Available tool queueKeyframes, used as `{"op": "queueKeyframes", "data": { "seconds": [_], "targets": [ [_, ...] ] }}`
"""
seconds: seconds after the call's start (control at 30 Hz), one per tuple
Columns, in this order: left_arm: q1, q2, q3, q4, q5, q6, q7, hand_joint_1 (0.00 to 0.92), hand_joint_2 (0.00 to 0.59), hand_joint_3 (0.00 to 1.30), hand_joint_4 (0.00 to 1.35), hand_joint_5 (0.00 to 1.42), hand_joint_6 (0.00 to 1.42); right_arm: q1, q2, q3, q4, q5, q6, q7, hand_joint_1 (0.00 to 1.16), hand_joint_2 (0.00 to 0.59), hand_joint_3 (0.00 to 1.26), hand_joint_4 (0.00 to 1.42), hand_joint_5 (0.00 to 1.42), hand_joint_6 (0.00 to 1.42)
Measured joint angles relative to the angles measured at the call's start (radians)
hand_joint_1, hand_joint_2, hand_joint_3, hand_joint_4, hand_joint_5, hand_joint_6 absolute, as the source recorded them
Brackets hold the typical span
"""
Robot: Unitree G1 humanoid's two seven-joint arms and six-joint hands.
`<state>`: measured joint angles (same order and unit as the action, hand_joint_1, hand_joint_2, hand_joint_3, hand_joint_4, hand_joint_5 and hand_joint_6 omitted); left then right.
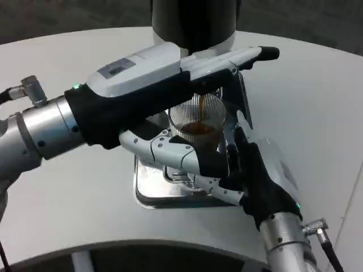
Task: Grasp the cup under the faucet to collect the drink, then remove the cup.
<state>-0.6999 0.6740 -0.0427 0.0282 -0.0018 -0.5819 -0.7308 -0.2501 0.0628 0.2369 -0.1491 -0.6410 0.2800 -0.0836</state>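
The cup [198, 119] is a clear ribbed container holding a shallow pool of dark brown drink, and a thin brown stream is falling into it from the faucet [199, 90] above. The cup is standing upright, its long axis running vertically and its open mouth facing up toward the faucet.

The right robot hand [195, 161] is reaching in from the lower right, and its fingers are open beside the cup; the cup is sitting to the left of that hand's spread fingers, so this robot hand is approaching the cup, not yet grasping it. Under that hand, a shiny metal drip tray [148, 195] is lying on the white surface [74, 192].

The left robot hand [187, 68] is stretching across from the left, passing just above and in front of the cup's rim, with its white back facing up and its fingers extending straight past the faucet toward the right. It is lying against the dark dispenser [195, 22], which is rising directly behind the cup. Whether this robot hand is pressing anything or simply resting there, released, I cannot tell.
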Motion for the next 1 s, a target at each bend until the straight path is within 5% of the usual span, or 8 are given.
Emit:
{"op": "queueKeyframes", "data": {
  "seconds": [1.0],
  "targets": [
    [0.015, 0.018, 0.009, 0.002, -0.014, -0.001, 0.009, 0.000, 0.102, 0.00, 0.00, 0.07, 0.04, -0.169, 0.052, 0.010, 0.280, 0.122, -0.104, -0.238, 0.79, 0.156, 0.00, 0.00, 0.00, 0.02]
  ]
}}
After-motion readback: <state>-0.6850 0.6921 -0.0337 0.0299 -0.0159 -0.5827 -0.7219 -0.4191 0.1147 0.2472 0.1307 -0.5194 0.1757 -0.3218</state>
